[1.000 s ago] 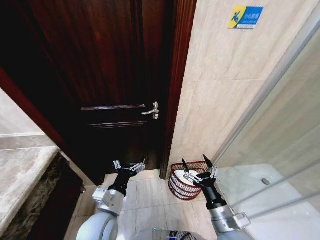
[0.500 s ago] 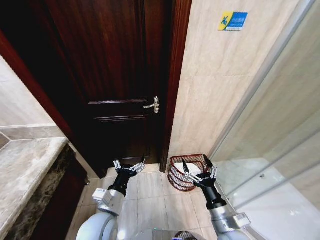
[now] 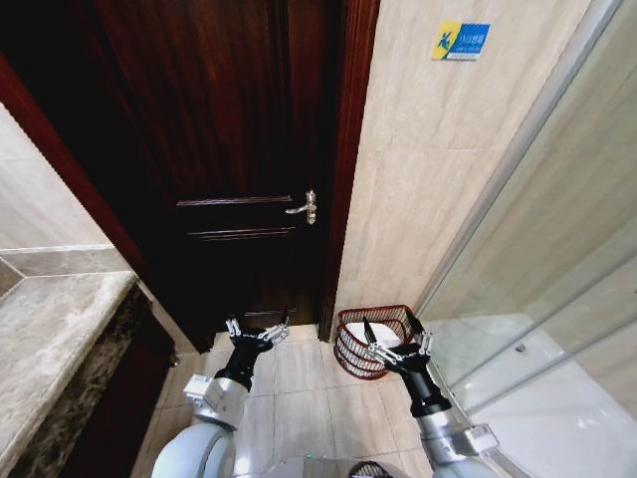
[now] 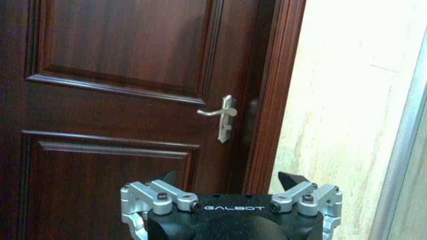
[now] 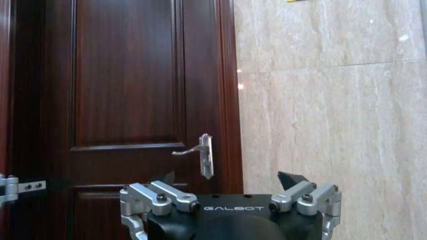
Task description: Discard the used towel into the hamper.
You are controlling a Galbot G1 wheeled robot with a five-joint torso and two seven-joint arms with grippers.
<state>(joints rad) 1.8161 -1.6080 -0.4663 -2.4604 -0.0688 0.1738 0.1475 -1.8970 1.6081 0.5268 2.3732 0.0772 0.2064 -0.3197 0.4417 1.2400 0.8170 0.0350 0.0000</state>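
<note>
One small round reddish-brown wire hamper (image 3: 376, 341) stands on the tiled floor by one dark wooden door (image 3: 239, 159). Two grippers, left gripper (image 3: 257, 330) and right gripper (image 3: 396, 339), hang spread and empty.

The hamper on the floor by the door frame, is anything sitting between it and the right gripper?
Nothing visible does. The right gripper, fingers open and empty, hangs directly in front of the hamper, overlapping its rim in the head view. Something white lies inside the hamper. The left gripper is off by the door.
</note>
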